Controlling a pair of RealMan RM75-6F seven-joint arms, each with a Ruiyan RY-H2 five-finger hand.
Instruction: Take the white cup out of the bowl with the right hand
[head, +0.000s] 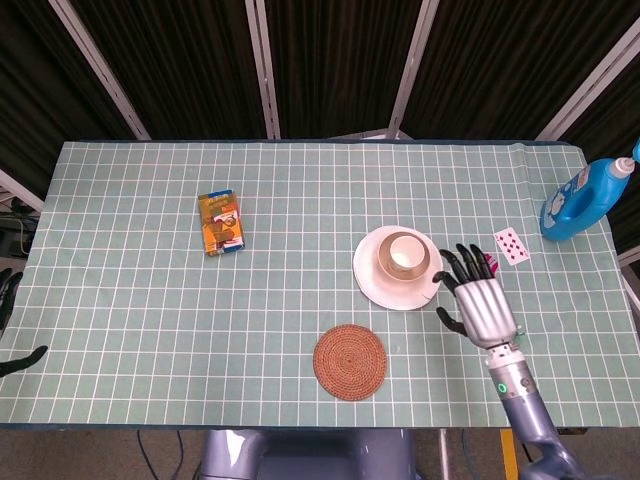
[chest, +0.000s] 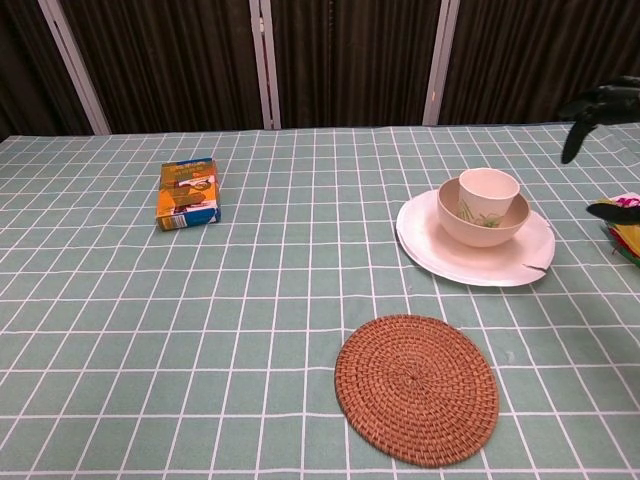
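The white cup (head: 405, 252) (chest: 488, 189) stands upright inside a beige bowl (head: 386, 258) (chest: 478, 226). The bowl rests on a white plate (head: 380, 287) (chest: 470, 260) right of the table's middle. My right hand (head: 478, 297) hovers just right of the plate, fingers spread and pointing away, holding nothing. In the chest view only its dark fingertips (chest: 590, 108) enter at the right edge, above the table. My left hand (head: 8, 325) shows only as dark fingers at the far left edge, off the table, with nothing in it.
A round woven coaster (head: 350, 362) (chest: 416, 388) lies near the front edge. An orange box (head: 221, 222) (chest: 187, 193) sits at the left. A playing card (head: 511, 245), colourful sticks (head: 490, 266) and a blue detergent bottle (head: 580, 202) lie to the right.
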